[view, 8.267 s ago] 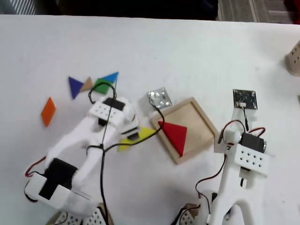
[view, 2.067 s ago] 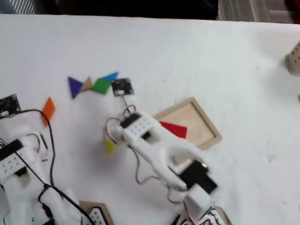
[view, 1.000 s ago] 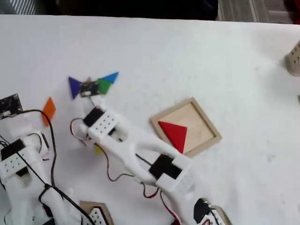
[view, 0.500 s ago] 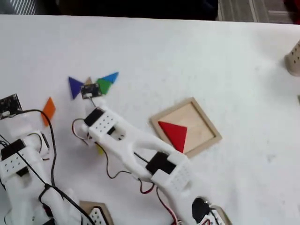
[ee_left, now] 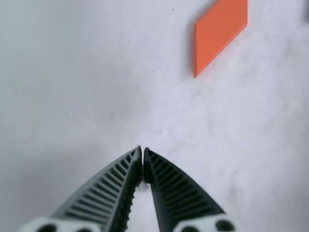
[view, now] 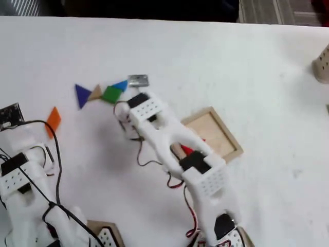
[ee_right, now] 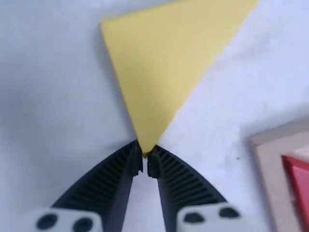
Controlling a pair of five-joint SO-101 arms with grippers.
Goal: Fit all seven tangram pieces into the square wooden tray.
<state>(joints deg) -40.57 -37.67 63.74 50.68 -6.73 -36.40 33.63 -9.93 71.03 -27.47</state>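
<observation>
A white surface (view: 216,56) carries everything. The right gripper (ee_right: 145,162) is closed to a sliver, its ribbed fingers pinching the sharp corner of the yellow triangle (ee_right: 164,72), which fans out away from the tips over the surface. Just beside that, a corner of the wooden tray (ee_right: 280,145) comes in at the edge of the right wrist view, with the red triangle (ee_right: 299,188) lying inside it.

In the high view the right arm (view: 175,144) stretches across the near corner of the wooden tray (view: 226,139), hiding most of the red triangle (view: 187,150). Past the wrist, four pieces sit touching in a row: blue triangle (view: 121,85), green piece (view: 111,94), tan triangle (view: 95,92) and purple triangle (view: 81,94).

The left gripper (ee_left: 143,162) is closed tip to tip on nothing, above bare surface. The orange parallelogram (ee_left: 220,35) lies flat, near but apart from it.
</observation>
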